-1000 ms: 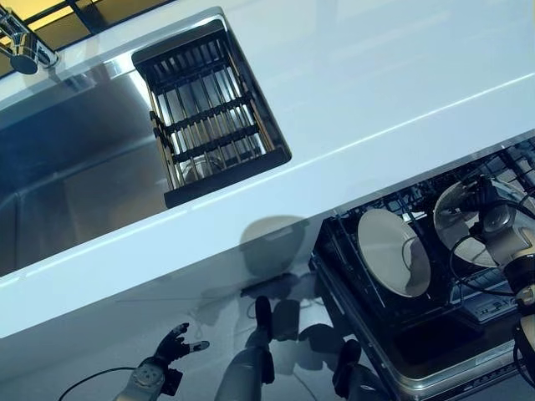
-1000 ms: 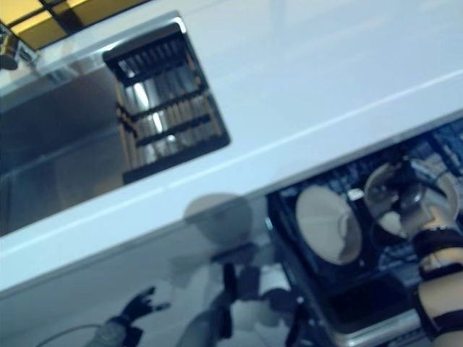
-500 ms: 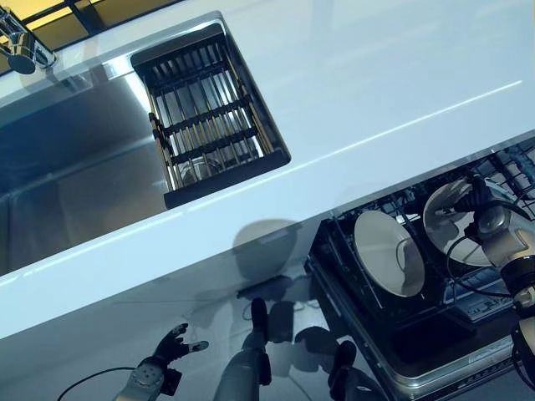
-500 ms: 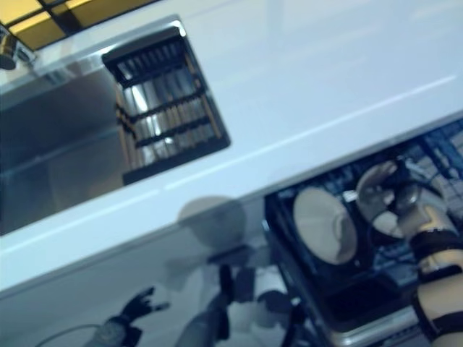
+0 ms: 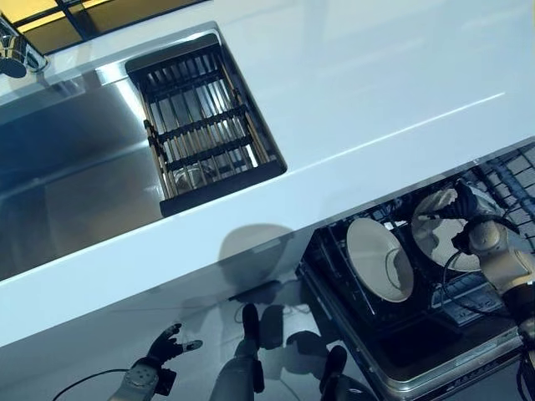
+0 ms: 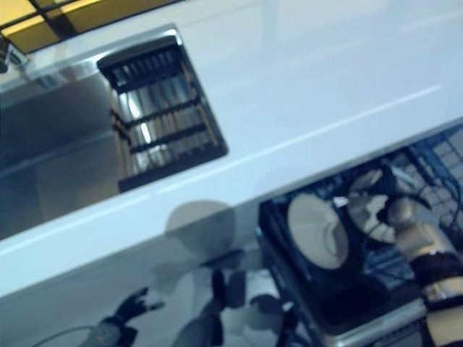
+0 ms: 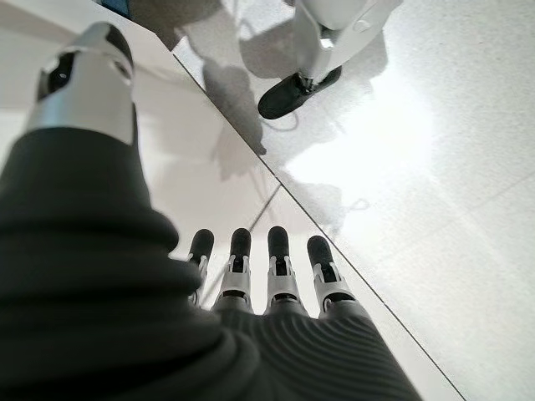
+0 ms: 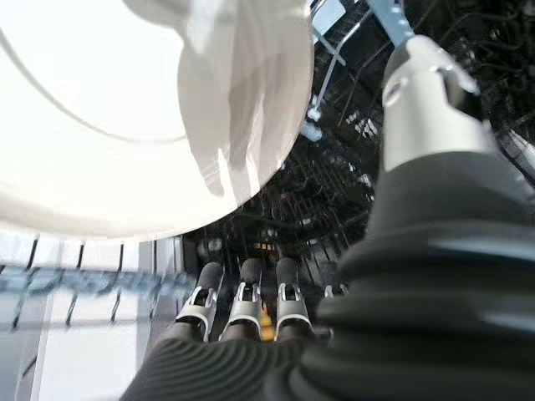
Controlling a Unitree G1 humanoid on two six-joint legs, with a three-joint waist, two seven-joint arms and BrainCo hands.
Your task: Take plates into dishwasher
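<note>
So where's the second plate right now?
In the left eye view, the second plate stands in the dishwasher rack at lower right, between the first plate and the right hand.

Kitchen, steel sink [image 5: 75, 192], white counter [image 5: 351, 92], open dishwasher [image 5: 401, 334]

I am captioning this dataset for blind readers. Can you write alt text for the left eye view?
The robot's right hand is at a white plate in the open dishwasher's rack, beside another upright plate. Above, a white countertop holds a steel sink with a black drainer rack.

Two plates [image 5: 380, 259] [image 5: 441, 230] — one dishwasher rack [image 5: 401, 334] — one sink [image 5: 58, 175].
</note>
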